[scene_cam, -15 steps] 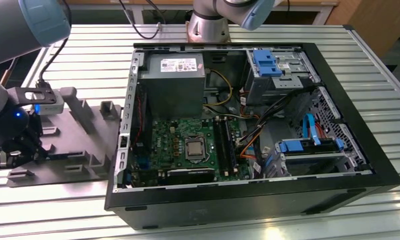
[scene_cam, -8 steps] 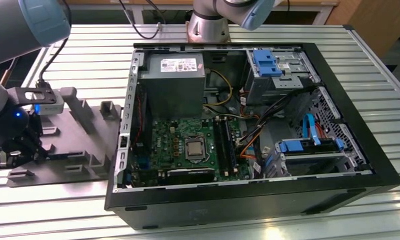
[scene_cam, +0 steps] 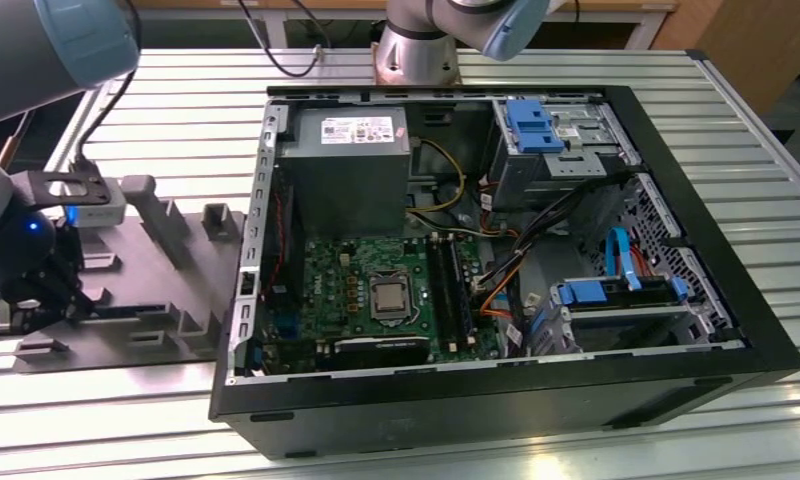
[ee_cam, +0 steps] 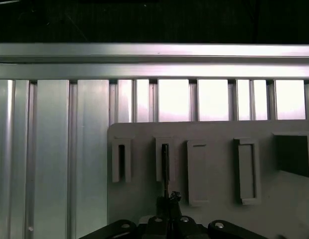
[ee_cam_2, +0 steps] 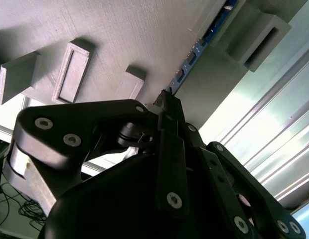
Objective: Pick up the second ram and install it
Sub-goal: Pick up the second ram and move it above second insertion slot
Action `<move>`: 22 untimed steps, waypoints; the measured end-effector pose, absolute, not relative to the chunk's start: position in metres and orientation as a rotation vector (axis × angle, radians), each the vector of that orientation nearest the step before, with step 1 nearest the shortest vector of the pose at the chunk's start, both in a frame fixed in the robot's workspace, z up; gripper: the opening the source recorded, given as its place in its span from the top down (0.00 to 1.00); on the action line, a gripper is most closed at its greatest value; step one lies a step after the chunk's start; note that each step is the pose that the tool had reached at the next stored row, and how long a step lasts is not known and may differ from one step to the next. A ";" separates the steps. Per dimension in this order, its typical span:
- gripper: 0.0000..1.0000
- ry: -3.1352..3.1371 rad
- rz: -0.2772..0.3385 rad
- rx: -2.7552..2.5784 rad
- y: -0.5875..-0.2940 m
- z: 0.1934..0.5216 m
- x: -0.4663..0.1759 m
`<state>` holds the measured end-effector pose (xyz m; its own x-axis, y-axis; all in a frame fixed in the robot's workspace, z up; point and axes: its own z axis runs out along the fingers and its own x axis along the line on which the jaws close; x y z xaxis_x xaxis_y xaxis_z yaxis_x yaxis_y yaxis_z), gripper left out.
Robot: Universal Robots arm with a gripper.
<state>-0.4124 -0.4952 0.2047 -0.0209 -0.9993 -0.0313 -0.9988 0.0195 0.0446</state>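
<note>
Currently the second ram (ee_cam_2: 196, 51) is standing on its edge in a slot of the grey moulded tray (ee_cam_2: 119, 35). The gripper (ee_cam_2: 166, 101) is pinching its near end, closed down narrow around the blue-green board. In the first wrist view the second ram (ee_cam: 165, 162) is showing edge-on as a thin dark line in that slot, with the gripper (ee_cam: 169, 201) sitting right at it. In the exterior view the gripper (scene_cam: 29, 305) is hanging low over the tray (scene_cam: 173, 265) at the exterior view's left. It is well apart from the open computer case (scene_cam: 507, 405), which is lying on the slatted metal table (scene_cam: 173, 90) with its green motherboard (scene_cam: 333, 285) facing up.
</note>
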 end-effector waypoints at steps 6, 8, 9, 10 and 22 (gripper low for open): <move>0.89 -2.231 -0.084 2.198 -0.495 0.209 -0.412; 0.89 -2.230 -0.084 2.199 -0.495 0.211 -0.412; 0.89 -2.229 -0.084 2.199 -0.495 0.212 -0.412; 0.89 -2.229 -0.084 2.199 -0.495 0.213 -0.412; 0.89 -2.227 -0.084 2.201 -0.495 0.223 -0.412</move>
<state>-0.4124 -0.4952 0.2226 -0.0126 -0.9994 -0.0314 -0.9989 0.0112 0.0446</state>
